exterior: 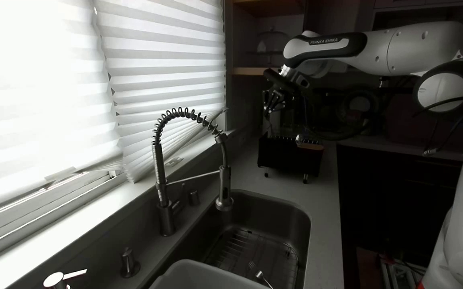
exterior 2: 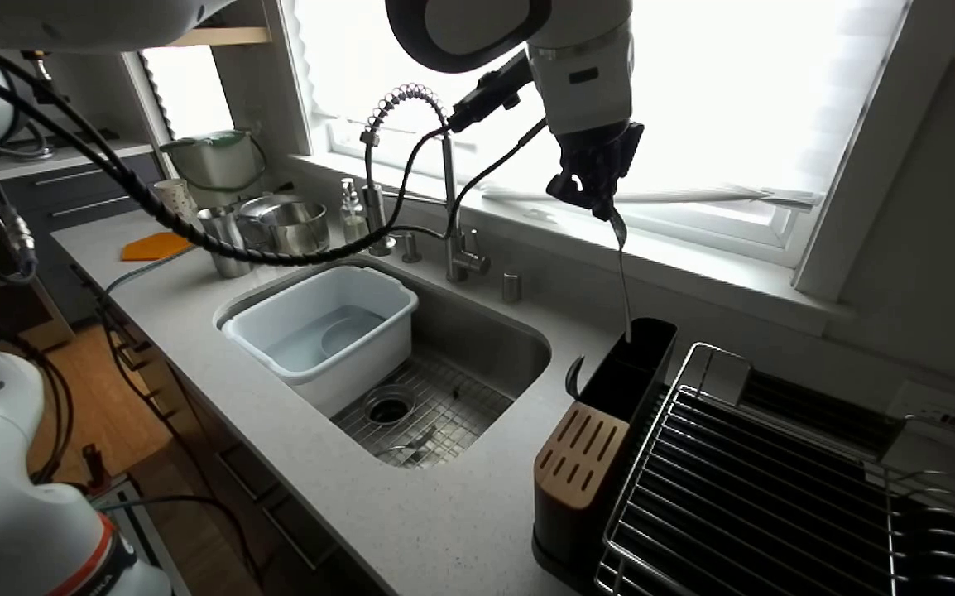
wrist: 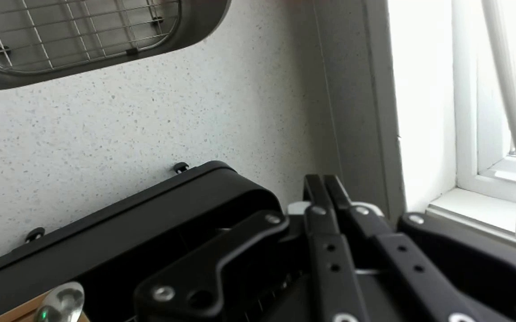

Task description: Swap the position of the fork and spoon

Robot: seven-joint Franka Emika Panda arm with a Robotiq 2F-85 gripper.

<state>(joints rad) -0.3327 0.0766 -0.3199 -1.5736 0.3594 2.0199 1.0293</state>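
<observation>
Almost closed, the tool (wrist: pixel 323 180) pinches a slender utensil (exterior 2: pixel 623 280).

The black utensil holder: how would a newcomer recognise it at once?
Start at the sink, then look along the countertop to the wire drying rack. Beside it stands the utensil holder: unlike the rack, it has solid black walls and a slotted wooden cover.

A spoon (wrist: pixel 63 300) of shiny metal stands bowl-up in the black caddy (wrist: pixel 159 210), near its wood-topped end. A slim metal utensil (exterior 2: pixel 622 266), whether fork unclear, is held broader end uppermost, lower tip at the caddy's opposite end.
</observation>
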